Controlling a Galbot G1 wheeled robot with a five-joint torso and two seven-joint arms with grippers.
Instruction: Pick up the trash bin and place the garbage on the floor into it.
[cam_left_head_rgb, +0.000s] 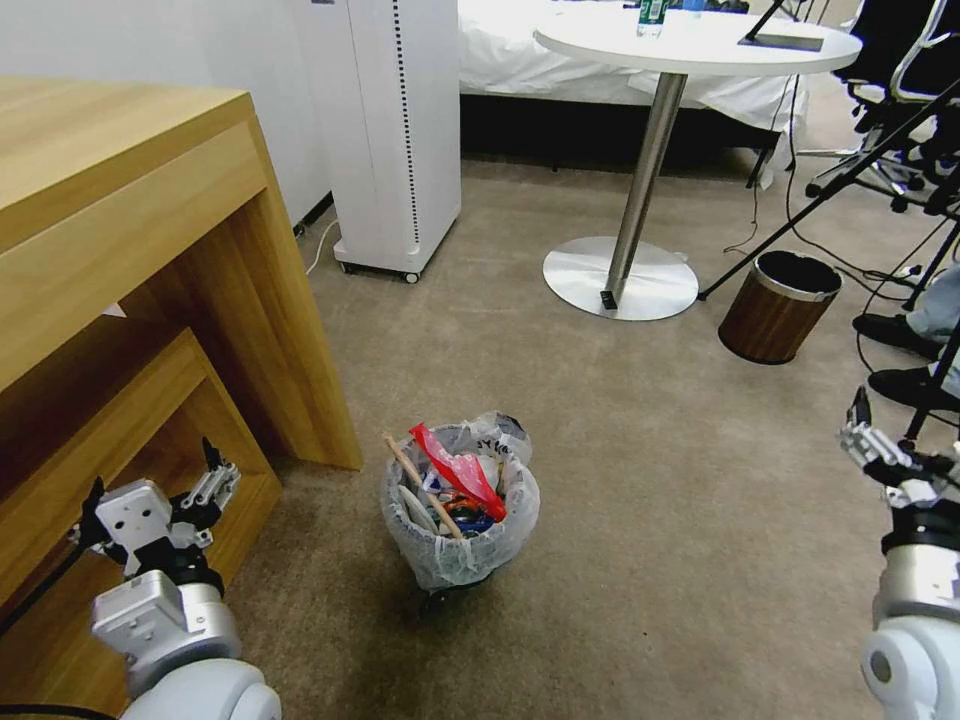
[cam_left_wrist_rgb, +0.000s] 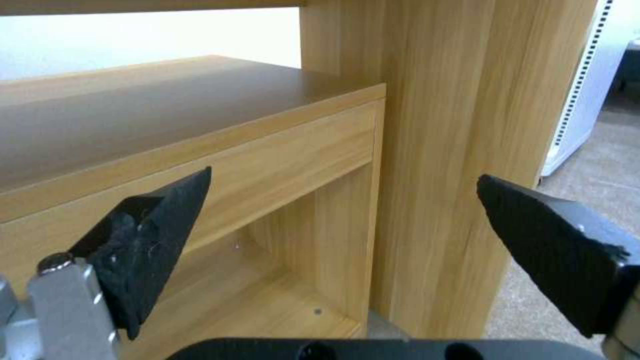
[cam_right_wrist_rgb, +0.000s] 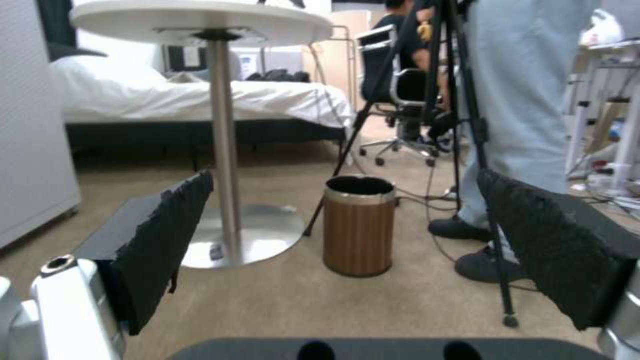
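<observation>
The trash bin (cam_left_head_rgb: 460, 535), small and dark with a whitish plastic liner, stands upright on the carpet in the middle of the head view. Garbage fills it: a red wrapper (cam_left_head_rgb: 462, 470), a wooden stick (cam_left_head_rgb: 420, 485) leaning out and white and blue bits below. My left gripper (cam_left_head_rgb: 152, 470) hovers open to the bin's left, by the wooden desk, holding nothing. In the left wrist view the left gripper (cam_left_wrist_rgb: 343, 182) faces the desk's lower shelf. My right gripper (cam_left_head_rgb: 872, 432) hangs open far to the bin's right; the right wrist view has the right gripper (cam_right_wrist_rgb: 345, 172) pointed across the room.
A wooden desk (cam_left_head_rgb: 120, 250) with a low shelf stands at the left. A brown wood-grain bin (cam_left_head_rgb: 778, 305) with a chrome rim, a round table's base (cam_left_head_rgb: 620, 278), tripod legs (cam_left_head_rgb: 800, 215) and a person's shoes (cam_left_head_rgb: 895, 332) stand further off on the right. A white appliance (cam_left_head_rgb: 395, 130) stands behind.
</observation>
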